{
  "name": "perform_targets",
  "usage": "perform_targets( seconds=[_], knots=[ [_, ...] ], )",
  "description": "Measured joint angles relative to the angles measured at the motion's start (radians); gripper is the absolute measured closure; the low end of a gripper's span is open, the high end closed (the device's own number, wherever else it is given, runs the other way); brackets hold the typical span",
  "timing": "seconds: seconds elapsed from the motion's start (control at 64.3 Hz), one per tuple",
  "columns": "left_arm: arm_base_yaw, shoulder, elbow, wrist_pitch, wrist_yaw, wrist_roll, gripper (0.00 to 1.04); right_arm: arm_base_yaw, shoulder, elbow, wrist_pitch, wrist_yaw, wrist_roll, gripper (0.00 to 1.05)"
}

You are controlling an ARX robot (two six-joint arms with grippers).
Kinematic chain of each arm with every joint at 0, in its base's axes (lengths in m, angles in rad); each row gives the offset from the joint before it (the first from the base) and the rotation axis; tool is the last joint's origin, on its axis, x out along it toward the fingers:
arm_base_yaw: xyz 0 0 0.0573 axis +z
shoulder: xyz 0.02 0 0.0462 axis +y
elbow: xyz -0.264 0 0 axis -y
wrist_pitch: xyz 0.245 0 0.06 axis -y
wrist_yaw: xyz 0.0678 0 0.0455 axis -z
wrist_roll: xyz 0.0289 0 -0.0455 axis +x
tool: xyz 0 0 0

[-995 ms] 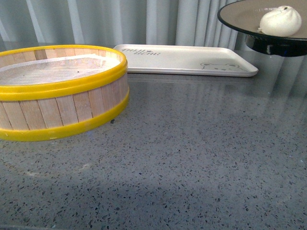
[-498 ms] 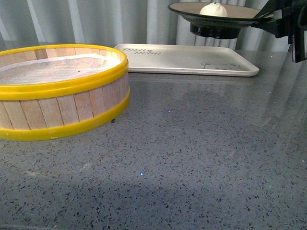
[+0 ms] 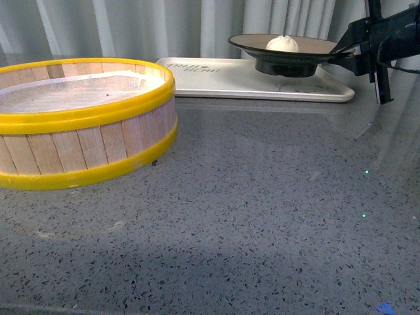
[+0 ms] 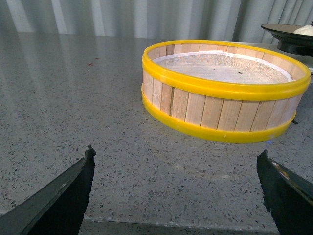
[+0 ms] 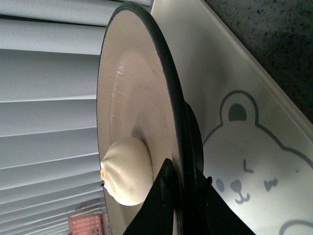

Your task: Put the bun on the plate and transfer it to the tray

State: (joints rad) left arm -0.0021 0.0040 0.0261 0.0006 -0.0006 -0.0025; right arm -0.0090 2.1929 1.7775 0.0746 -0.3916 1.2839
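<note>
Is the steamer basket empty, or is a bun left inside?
Empty. The steamer basket shows only its white liner; the bun sits on the plate.

Worktop (image 3: 262, 216): grey stone, dark-speckled and glossy, with pale streaks mirrored at its far end. I log two things resting directly on it. To the left and nearer me is a round wooden basket (image 3: 85, 141) with yellow bands at top and base and a white mesh liner. At the far side, centre to right, a cream tray (image 3: 210, 82) lies flat behind the basket; I cannot judge the gap. A tiny dark speck (image 3: 153, 165) sits at the basket's base, and a blue scrap (image 3: 384, 307) in the near right corner.
</note>
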Motion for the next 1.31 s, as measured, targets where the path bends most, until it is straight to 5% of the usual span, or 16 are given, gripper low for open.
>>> perform_targets(
  seconds=[0.482,0.995,1.306],
  knots=[
    [0.0,0.0,0.0,0.0,0.0,0.0,0.07,-0.008,0.033,0.04,-0.044,-0.011,-0.014,1.02],
    [0.0,0.0,0.0,0.0,0.0,0.0,0.07,-0.013,0.034,0.074,-0.058,-0.021,-0.013,0.11],
    [0.0,0.0,0.0,0.0,0.0,0.0,0.07,-0.003,-0.009,0.031,-0.037,-0.014,-0.009,0.08]
  ],
)
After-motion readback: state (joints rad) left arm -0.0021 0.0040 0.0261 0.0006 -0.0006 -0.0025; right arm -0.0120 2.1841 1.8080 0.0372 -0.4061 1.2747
